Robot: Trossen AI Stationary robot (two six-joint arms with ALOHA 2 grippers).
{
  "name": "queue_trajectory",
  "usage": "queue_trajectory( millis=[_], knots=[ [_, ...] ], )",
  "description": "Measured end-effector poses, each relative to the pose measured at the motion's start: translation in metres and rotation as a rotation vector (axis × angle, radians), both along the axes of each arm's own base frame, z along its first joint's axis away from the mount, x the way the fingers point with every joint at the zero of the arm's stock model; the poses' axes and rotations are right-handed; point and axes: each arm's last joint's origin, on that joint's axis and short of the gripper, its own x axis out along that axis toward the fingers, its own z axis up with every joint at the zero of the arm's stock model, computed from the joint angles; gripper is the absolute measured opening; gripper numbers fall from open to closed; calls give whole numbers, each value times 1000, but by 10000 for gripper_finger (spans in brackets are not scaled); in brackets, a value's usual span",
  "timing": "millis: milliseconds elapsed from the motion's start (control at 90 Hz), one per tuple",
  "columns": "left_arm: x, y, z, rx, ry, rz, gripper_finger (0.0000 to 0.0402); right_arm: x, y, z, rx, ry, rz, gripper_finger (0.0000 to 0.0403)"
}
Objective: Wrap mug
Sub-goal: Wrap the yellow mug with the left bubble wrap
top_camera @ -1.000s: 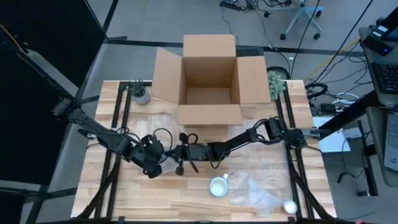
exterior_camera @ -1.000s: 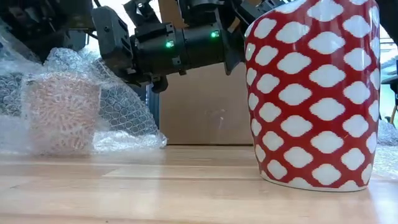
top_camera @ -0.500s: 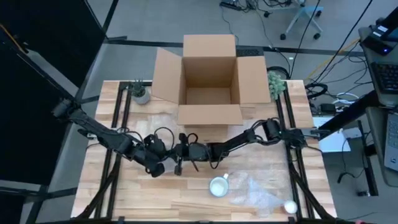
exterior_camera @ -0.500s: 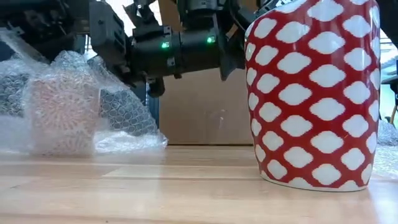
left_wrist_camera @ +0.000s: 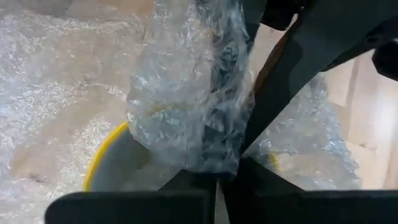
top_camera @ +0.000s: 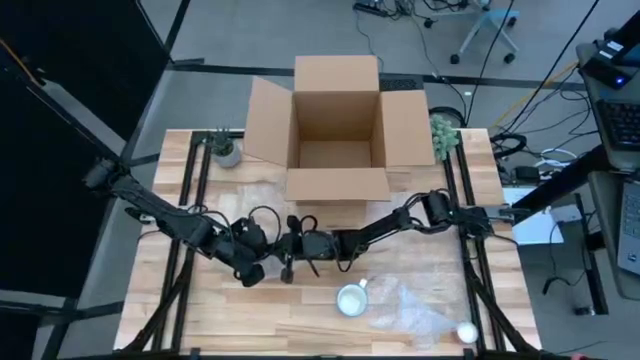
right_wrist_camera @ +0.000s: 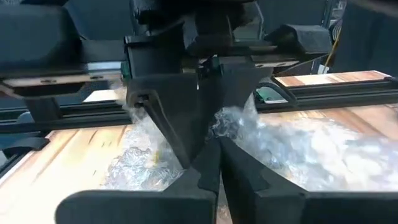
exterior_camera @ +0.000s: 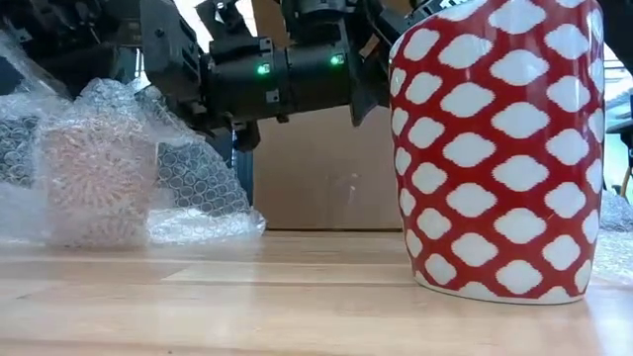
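Bubble wrap [left_wrist_camera: 186, 106] bunched between the left gripper [left_wrist_camera: 217, 177] fingers, which are closed down onto it; under the film a yellow-rimmed mug [left_wrist_camera: 115, 165] shows, lying in more wrap. High view puts the left gripper [top_camera: 262, 262] at about 9 o'clock of table centre, tip to tip with the right gripper [top_camera: 298, 248], both in front of the cardboard box [top_camera: 338, 125].

Right wrist view: right gripper [right_wrist_camera: 214, 165] fingers are pressed together with a sliver of bubble wrap [right_wrist_camera: 233, 124] at the tips; the left arm's fingers sit directly opposite, touching the same bundle.

Low view only: wrapped mug [exterior_camera: 97, 178] stands upright on the table [exterior_camera: 247, 297], film loose around it and spilling on both sides, arms directly above and behind. Its pattern reads reddish through the wrap. Red-and-white mug [exterior_camera: 499, 148] stands bare close to the lens at 3 o'clock, well apart from the wrapped one.

High view only: that second mug [top_camera: 352, 299] shows a white interior at 6 o'clock, a loose wrap sheet [top_camera: 420, 305] just beside it, small potted plants [top_camera: 226, 148] to the left and right of the box.
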Motion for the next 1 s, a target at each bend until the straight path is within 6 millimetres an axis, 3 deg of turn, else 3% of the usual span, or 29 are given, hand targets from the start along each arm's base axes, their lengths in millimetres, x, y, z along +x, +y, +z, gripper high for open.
queue_trajectory(
  millis=[222, 744, 1000],
  knots=[
    [-7, 3, 20, 6, 6, -7, 2, 0, -1, 1, 1, -7, -6, 0],
    [-15, 11, 40, 14, -78, -43, 2, 0, -2, -2, -4, 9, -9, 0],
    [-29, 20, 84, -18, -249, -60, 2, 0, -2, -2, -2, 6, 4, 0]
  ],
)
